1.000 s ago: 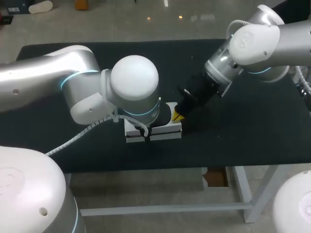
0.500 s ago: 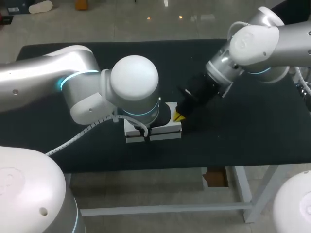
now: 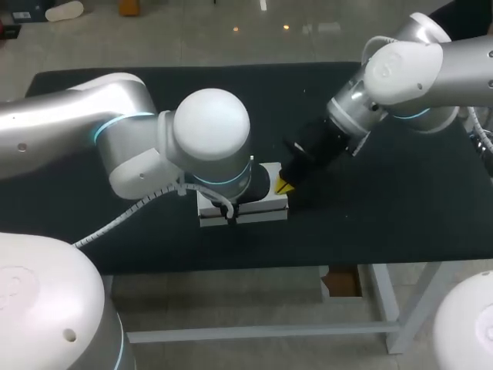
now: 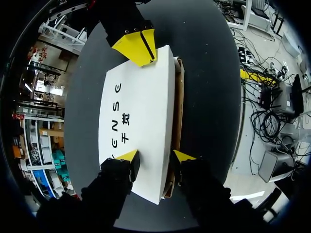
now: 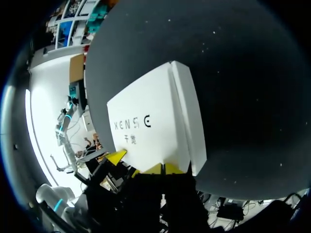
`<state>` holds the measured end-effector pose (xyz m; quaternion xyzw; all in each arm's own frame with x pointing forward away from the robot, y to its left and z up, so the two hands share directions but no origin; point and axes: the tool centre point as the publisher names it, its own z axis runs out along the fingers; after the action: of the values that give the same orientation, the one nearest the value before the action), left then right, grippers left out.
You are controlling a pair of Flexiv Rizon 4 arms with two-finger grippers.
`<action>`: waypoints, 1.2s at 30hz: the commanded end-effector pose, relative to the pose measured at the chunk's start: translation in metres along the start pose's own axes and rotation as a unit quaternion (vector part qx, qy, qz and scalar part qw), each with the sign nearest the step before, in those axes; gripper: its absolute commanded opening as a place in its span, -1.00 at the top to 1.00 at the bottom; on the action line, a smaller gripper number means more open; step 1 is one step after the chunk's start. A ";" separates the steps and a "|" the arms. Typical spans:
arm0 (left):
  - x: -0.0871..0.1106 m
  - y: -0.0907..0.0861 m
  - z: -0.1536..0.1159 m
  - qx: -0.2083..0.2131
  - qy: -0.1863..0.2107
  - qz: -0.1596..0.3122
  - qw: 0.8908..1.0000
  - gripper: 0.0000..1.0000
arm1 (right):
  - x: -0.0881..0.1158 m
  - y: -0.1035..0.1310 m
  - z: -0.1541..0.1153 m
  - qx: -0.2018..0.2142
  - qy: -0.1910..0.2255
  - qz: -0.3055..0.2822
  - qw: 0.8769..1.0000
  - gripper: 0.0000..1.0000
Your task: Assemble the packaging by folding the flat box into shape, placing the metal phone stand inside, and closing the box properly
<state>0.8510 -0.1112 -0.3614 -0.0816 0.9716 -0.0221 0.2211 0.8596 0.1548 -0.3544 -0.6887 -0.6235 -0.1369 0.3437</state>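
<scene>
The white box (image 3: 268, 202) lies flat on the black table (image 3: 385, 208), printed lid up (image 4: 141, 111). My left gripper (image 4: 156, 157) stands over its near end, jaws partly apart. One yellow fingertip (image 4: 129, 158) rests on the lid. The other (image 4: 184, 156) sits just outside the brown cardboard side edge (image 4: 178, 107). In the head view my left wrist hides most of that gripper (image 3: 231, 212). My right gripper (image 3: 283, 185) is shut with nothing in it. Its joined yellow tips (image 5: 164, 169) touch the box's (image 5: 150, 131) other end, and the left wrist view shows that gripper (image 4: 138, 46) on the lid. No phone stand is visible.
Bare black table surface surrounds the box, with wide room at the right (image 3: 400, 177) and the far left (image 3: 69, 85). The table's front edge (image 3: 308, 264) runs close below the box.
</scene>
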 end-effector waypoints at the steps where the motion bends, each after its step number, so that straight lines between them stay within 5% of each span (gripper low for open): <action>1: 0.003 0.002 0.000 -0.002 0.000 -0.001 1.000 0.07 | -0.001 0.002 0.001 0.004 0.000 0.001 1.000 1.00; 7: 0.004 0.008 -0.009 0.014 0.001 -0.001 1.000 0.01 | -0.002 0.002 0.002 0.005 -0.001 0.003 1.000 1.00; 10: 0.005 0.014 -0.019 0.035 0.001 -0.002 0.999 -0.29 | -0.002 0.002 0.003 0.005 -0.001 0.003 1.000 1.00; 14: 0.007 0.021 -0.030 0.060 0.000 -0.005 0.998 -0.35 | -0.002 0.002 0.004 0.005 -0.002 0.003 1.000 1.00; 16: 0.004 0.025 -0.034 0.081 0.008 -0.012 0.997 -0.23 | -0.001 0.003 0.004 0.005 -0.002 0.002 1.000 1.00; 19: -0.002 0.030 -0.038 0.116 0.022 -0.033 0.992 0.25 | 0.000 0.003 0.005 0.006 -0.003 0.001 1.000 1.00; 22: -0.009 0.032 -0.036 0.130 0.031 -0.052 0.990 1.00 | 0.001 0.003 0.005 0.005 -0.004 0.001 1.000 1.00; 36: -0.013 0.030 -0.008 0.136 0.078 -0.071 0.985 1.00 | 0.001 0.002 0.004 0.002 -0.004 0.002 1.000 1.00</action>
<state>0.8486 -0.0760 -0.3439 -0.1168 0.9649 -0.1783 0.1536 0.8607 0.1578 -0.3572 -0.6898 -0.6235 -0.1327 0.3431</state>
